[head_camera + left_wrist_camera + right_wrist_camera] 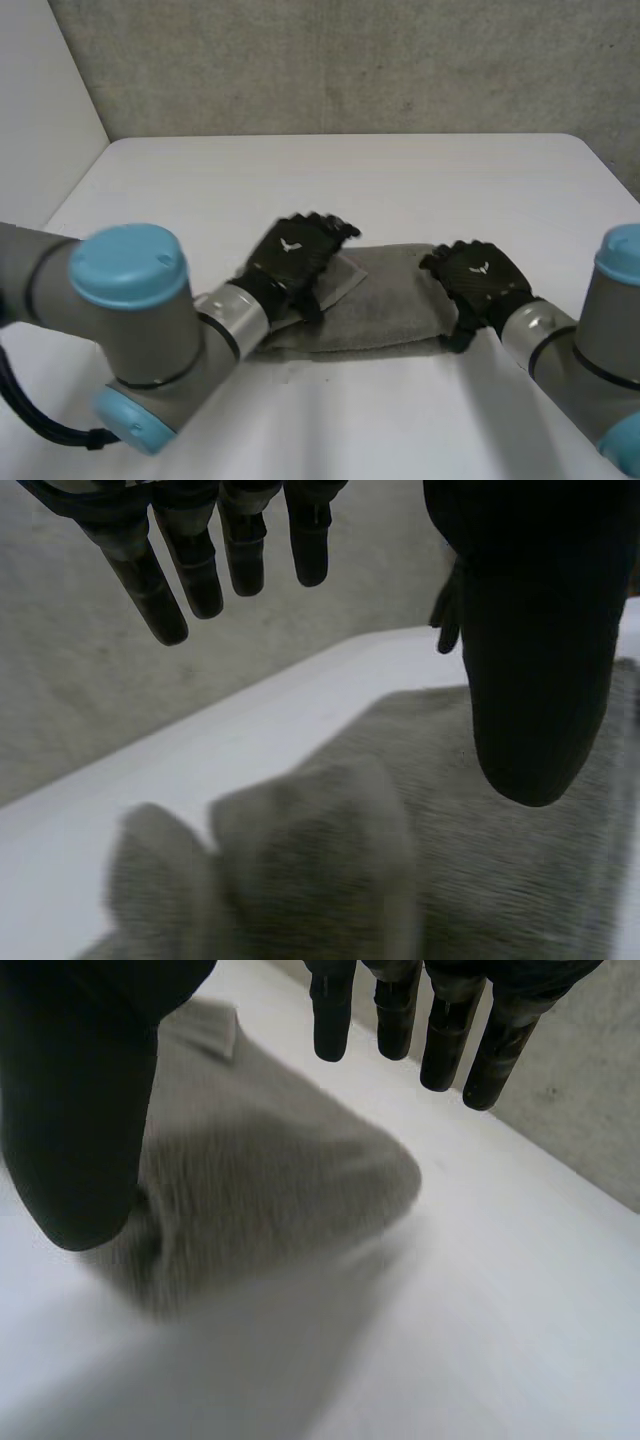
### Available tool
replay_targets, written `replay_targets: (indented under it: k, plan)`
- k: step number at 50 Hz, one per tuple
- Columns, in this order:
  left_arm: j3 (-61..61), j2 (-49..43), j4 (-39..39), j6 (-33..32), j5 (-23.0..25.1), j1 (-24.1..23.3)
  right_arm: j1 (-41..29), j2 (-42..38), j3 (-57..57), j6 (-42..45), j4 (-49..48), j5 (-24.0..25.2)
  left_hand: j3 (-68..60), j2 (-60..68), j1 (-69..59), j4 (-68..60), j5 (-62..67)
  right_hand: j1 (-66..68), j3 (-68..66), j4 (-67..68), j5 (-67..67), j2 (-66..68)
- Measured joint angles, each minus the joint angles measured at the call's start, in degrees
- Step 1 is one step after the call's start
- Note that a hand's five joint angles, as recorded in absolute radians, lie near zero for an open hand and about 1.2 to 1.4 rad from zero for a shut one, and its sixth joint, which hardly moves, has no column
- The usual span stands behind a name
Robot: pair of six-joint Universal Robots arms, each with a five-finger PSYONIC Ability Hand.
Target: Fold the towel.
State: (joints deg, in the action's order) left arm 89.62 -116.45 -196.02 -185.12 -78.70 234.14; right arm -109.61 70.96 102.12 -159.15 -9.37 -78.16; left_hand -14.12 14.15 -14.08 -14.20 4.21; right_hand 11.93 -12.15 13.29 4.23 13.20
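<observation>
While left hand (292, 255) and right hand (480, 275) hang spread | towel (390, 300) under palms — careless brush may undo its fold

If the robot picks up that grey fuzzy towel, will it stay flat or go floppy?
Probably floppy: the grey fuzzy towel lies in soft folds with a humped end. Being flat cloth, it likely won't roll or break. Its nappy surface looks grippy, not slippery, on the white table.

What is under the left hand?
The grey towel, its end bunched, on the white table. The left hand is open above it; whether its palm touches is hidden.
</observation>
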Motion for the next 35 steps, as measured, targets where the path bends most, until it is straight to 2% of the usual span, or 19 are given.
replay_targets:
  k: [2, 8, 15, 18, 24, 35]
  plan:
    - [-1.15, -2.58, -0.28, -0.20, -0.67, -1.78, 1.32, 0.02, 3.19, 3.52, -2.48, 0.00, -1.51, 1.51, -1.62, -1.42, 1.48, 0.00, 0.00, 0.00, 0.00, 0.01]
    - [-4.40, -7.11, -0.53, -2.33, -3.86, -2.59, 1.62, -0.45, 5.90, 7.21, -6.16, -0.10, -3.47, 3.44, -3.51, -3.36, 3.41, 3.35, -5.30, 4.39, 3.82, 4.57]
    - [-9.62, -13.45, -0.65, -8.88, -10.00, -0.84, 1.00, -1.35, 6.27, 7.55, -8.48, -0.29, -3.84, 3.83, -3.78, -3.78, 3.79, 21.71, -27.39, 26.20, 23.63, 26.74]
    - [-10.29, -14.34, -0.85, -10.23, -12.45, 0.49, 0.91, -1.49, 6.06, 7.14, -8.92, -0.49, -3.84, 3.87, -3.87, -3.81, 3.81, 22.28, -28.44, 27.24, 24.33, 27.57]
    - [-9.75, -14.40, -1.79, -10.99, -15.96, 1.93, 0.25, -1.55, 5.59, 5.79, -9.07, -0.94, -3.85, 3.90, -3.88, -3.82, 3.85, 15.93, -19.60, 18.51, 17.83, 19.09]
    - [-7.75, -13.76, -3.52, -12.30, -19.86, 3.03, -1.05, -1.39, 5.35, -0.12, -8.37, -1.14, -3.73, 3.76, -3.73, -3.69, 3.68, 14.83, -18.08, 16.91, 16.01, 17.46]
